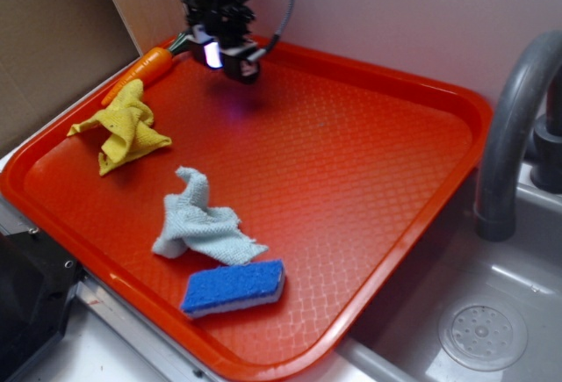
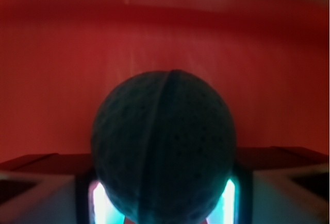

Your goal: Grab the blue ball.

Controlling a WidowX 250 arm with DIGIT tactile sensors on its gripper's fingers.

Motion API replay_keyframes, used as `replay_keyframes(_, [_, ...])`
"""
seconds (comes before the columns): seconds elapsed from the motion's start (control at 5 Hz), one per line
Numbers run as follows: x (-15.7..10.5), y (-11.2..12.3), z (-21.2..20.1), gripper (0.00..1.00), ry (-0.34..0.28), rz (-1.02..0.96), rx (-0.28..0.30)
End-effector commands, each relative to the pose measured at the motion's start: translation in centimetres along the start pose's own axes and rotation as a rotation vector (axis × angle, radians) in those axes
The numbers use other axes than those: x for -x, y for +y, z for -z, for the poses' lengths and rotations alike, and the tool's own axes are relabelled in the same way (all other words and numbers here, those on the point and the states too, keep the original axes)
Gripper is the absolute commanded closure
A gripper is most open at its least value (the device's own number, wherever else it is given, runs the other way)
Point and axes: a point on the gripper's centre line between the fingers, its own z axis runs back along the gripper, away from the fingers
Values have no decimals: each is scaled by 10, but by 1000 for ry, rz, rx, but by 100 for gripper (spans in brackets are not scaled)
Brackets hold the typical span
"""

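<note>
The blue ball [image 2: 164, 147] fills the middle of the wrist view, dark and pitted, with a seam down its left of centre. It sits between the two glowing pads [image 2: 99, 203] of my gripper [image 2: 164, 188], and both sides press against it. In the exterior view my gripper [image 1: 230, 59] hangs at the back left of the orange tray [image 1: 351, 180], a little above its floor. From that side the fingers hide the ball.
A toy carrot [image 1: 145, 68] lies at the tray's back-left rim, just left of the gripper. A yellow cloth [image 1: 123, 127], a pale blue cloth [image 1: 202, 219] and a blue sponge [image 1: 234, 287] lie along the left and front. A grey faucet [image 1: 509, 136] and sink [image 1: 474, 320] stand to the right.
</note>
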Motion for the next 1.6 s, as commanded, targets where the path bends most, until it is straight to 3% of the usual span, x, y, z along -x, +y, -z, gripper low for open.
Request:
replay_keyframes(0.0, [51,-13,-51,100,-28,-16,-100])
replay_keyframes(0.4, [82,-29,-87,100,-157,-58,-66])
replay_keyframes(0.8, [95,-34,-107,100,-198,-43,-45])
replay_keyframes(1.0, [98,-34,-111,100,-239,-38,-6])
replay_keyframes(1.4, [98,-35,-113,100,-253,-19,9])
